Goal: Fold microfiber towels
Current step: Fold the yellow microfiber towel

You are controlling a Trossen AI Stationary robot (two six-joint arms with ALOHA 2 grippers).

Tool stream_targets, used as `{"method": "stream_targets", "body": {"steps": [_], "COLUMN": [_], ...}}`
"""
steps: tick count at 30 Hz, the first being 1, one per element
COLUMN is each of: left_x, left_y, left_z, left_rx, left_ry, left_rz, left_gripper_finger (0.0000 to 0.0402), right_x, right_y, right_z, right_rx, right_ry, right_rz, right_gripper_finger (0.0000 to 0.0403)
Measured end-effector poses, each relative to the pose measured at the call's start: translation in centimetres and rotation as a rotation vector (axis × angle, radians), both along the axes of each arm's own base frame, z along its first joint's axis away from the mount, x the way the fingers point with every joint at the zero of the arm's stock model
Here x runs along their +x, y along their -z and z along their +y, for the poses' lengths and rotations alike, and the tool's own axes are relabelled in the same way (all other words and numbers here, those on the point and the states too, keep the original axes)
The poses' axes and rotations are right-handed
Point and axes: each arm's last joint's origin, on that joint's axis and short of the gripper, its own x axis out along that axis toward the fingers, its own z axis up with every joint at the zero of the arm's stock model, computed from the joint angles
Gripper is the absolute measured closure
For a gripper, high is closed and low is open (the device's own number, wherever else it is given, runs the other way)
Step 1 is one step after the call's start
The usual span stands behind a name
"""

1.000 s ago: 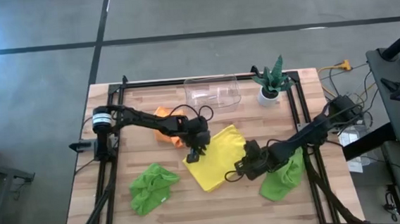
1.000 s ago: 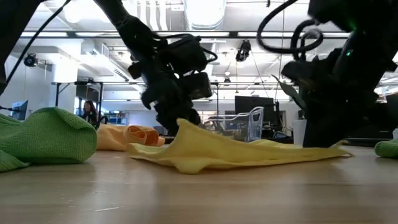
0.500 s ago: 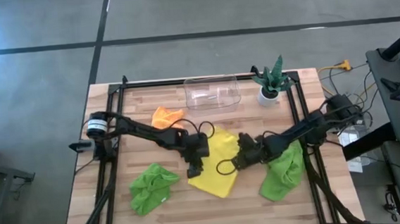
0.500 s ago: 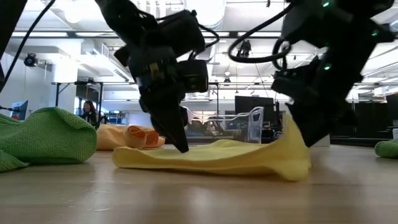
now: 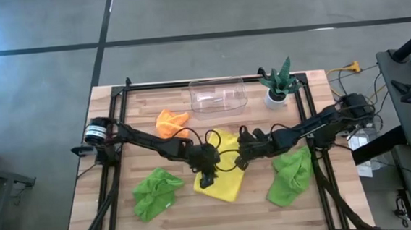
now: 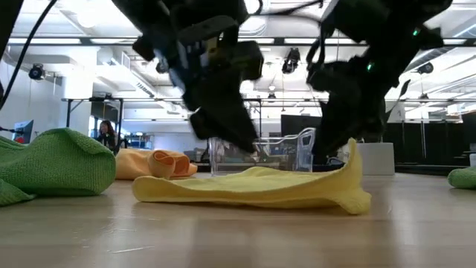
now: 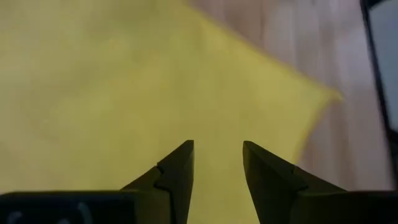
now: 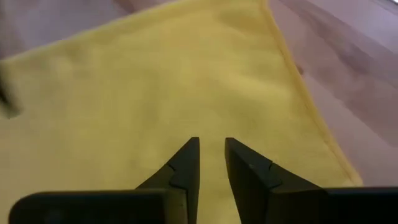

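Your slatted wooden counter [image 5: 124, 200] carries the whole job, with the towels spread apart so each can be worked alone. In the middle lies the soft yellow microfiber towel [image 5: 225, 173], folded over on itself; from the low view its right edge curls up, so I'd judge the fold isn't pressed flat yet. The two crumpled lime green cloths [image 5: 157, 191] wait at the near corners, one left, one right [image 5: 291, 176], and the small bunched orange cloth [image 5: 170, 122] sits toward the back left (all three look untouched). Behind stands a clear plastic bin [image 5: 217, 94], likely for finished pieces. Your left hand [image 5: 207, 179] hovers over the yellow towel's left part, fingers a small gap apart, gripping nothing. Your right hand [image 5: 242, 159] hangs over its right part, fingers nearly closed with a slit between, also empty.
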Motion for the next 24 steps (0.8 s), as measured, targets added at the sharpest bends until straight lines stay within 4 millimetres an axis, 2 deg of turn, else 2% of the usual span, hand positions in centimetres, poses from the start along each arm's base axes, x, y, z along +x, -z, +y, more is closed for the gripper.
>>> {"method": "stream_targets", "body": {"steps": [3, 6, 10, 14, 18, 24], "left_x": [0.1, 0.0, -0.3, -0.8, -1.2, -2.1], "left_y": [-0.5, 0.4, 1.3, 2.0, 2.6, 3.7], "left_z": [1.1, 2.7, 4.9, 6.5, 6.6, 4.9], "left_rx": [0.100, 0.130, 0.185, 0.215, 0.207, 0.144], "left_ry": [0.006, -0.017, -0.033, -0.057, -0.063, -0.052], "left_rz": [-0.045, 0.004, 0.026, 0.052, 0.071, 0.112], "left_gripper_finger": [0.0279, 0.0279, 0.0279, 0.0279, 0.0279, 0.0279], "right_x": [-0.5, -0.9, -1.1, -1.0, -0.9, -1.0], "right_y": [-1.0, -1.2, -0.6, 0.7, 1.9, 3.0], "right_z": [1.2, 2.6, 4.2, 4.4, 4.4, 3.6], "right_rx": [0.013, 0.053, 0.073, 0.086, 0.084, 0.051], "right_ry": [-0.039, -0.047, -0.006, 0.041, 0.074, 0.090], "right_rz": [-0.045, -0.074, -0.092, -0.060, -0.020, 0.060], "right_gripper_finger": [0.0330, 0.0330, 0.0330, 0.0330, 0.0330, 0.0330]}}
